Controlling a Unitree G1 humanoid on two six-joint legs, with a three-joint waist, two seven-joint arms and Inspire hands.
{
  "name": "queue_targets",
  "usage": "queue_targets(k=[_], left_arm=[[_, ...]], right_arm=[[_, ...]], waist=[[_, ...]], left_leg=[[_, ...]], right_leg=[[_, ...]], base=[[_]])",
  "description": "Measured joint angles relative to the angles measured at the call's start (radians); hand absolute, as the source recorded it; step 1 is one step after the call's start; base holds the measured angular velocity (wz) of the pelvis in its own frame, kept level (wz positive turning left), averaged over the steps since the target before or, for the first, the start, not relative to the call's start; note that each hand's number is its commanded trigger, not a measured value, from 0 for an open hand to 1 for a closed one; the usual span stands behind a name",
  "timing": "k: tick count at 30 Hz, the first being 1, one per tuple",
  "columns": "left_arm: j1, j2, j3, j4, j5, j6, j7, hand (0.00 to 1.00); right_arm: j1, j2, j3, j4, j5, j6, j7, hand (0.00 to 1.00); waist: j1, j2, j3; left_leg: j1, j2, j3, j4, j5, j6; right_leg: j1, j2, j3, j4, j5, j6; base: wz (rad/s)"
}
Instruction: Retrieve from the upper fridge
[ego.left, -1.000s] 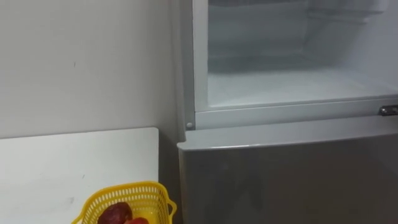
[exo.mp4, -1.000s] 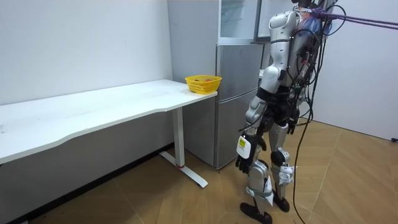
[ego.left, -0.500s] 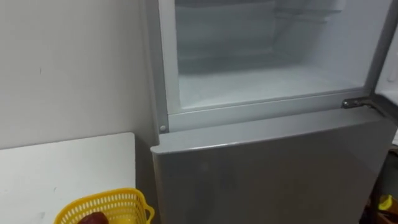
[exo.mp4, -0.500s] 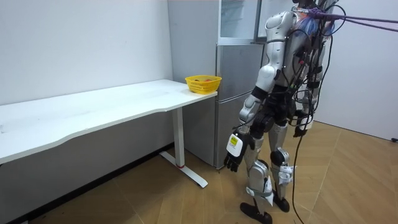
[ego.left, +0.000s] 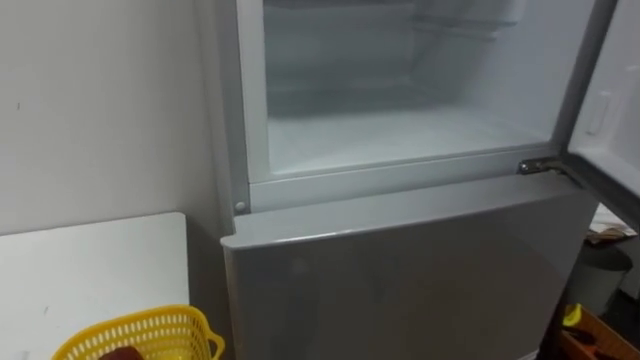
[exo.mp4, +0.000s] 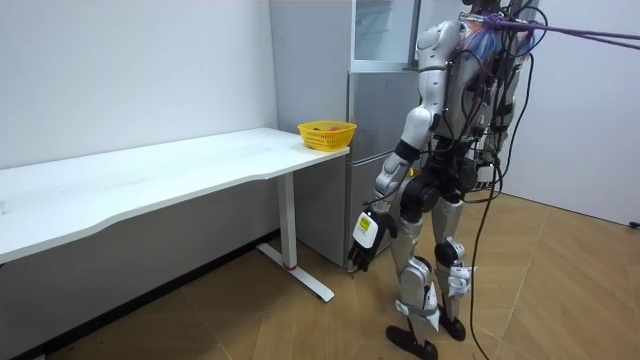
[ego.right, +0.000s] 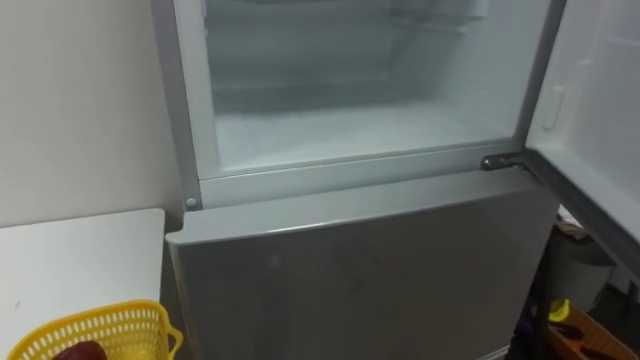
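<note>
Even, diffuse room light, moderately bright. Pale, evenly lit upper fridge compartment (ego.left: 400, 130) at 12 o'clock. Soft sheen on lower fridge door (ego.left: 400, 270). Shadowed gap beside table (ego.left: 90, 270), 8 o'clock. Dim corner, 4 o'clock.

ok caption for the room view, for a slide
Robot stands before the open fridge, left hand hanging; basket on the table.

A long white bench (exo.mp4: 150, 180) lines the pale wall (exo.mp4: 130, 70) on the left, above a wood-pattern floor (exo.mp4: 560, 290). A yellow mesh basket (exo.mp4: 327, 134) sits at the bench's far right corner. Low on the right stands a grey bin (ego.left: 598, 275), with something yellow and orange (ego.left: 575, 320) just in front of it.
</note>
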Motion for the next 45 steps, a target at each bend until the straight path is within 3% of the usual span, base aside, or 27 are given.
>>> queue_targets(k=[3,9,17,22,30,45], left_arm=[[0.006,0.000,0.004,-0.018,0.002,-0.001,0.015,0.00],[0.021,0.014,0.016,-0.029,-0.004,-0.037,0.020,0.00],[0.042,0.015,0.038,-0.030,-0.003,-0.077,0.018,0.00],[0.049,0.012,0.036,-0.028,-0.004,-0.086,0.018,0.00],[0.048,0.008,0.032,-0.013,-0.002,-0.096,0.037,0.00],[0.050,0.005,-0.009,0.014,-0.002,-0.121,0.037,0.00]], right_arm=[[-0.015,-0.013,-0.028,-0.145,0.004,-0.033,-0.044,0.00],[-0.047,-0.074,-0.040,-0.255,0.052,-0.100,-0.081,0.00],[-0.087,-0.113,-0.073,-0.435,0.086,-0.154,-0.107,0.00],[-0.097,-0.116,-0.084,-0.627,0.083,-0.197,-0.099,0.00],[-0.123,-0.116,-0.059,-0.792,0.081,-0.216,-0.065,0.00],[-0.121,-0.116,0.053,-1.085,0.035,-0.228,0.089,0.00]], waist=[[-0.003,0.000,-0.0006],[0.001,0.000,0.0004],[0.002,-0.006,-0.0010],[0.002,0.002,-0.0008],[0.004,0.023,-0.0009],[0.008,0.032,-0.0025]], left_leg=[[-0.016,0.000,0.002,0.003,0.000,0.000],[-0.020,0.003,0.003,0.001,0.000,0.000],[-0.023,0.003,0.005,-0.005,0.000,0.000],[-0.030,0.003,0.000,-0.004,0.000,0.000],[-0.034,0.004,0.001,-0.005,0.000,0.000],[-0.032,0.004,-0.002,0.002,0.000,0.000]], right_leg=[[-0.011,0.001,0.000,0.001,0.001,0.001],[-0.010,0.003,-0.001,0.001,0.002,0.000],[-0.015,0.004,0.001,0.002,0.002,-0.001],[-0.017,0.004,0.000,0.006,0.003,-0.002],[-0.027,0.003,0.001,0.019,0.005,-0.002],[-0.023,0.000,-0.001,0.021,0.006,-0.004]], base=[[0.00],[0.00],[0.00],[0.00],[0.00],[0.00]])
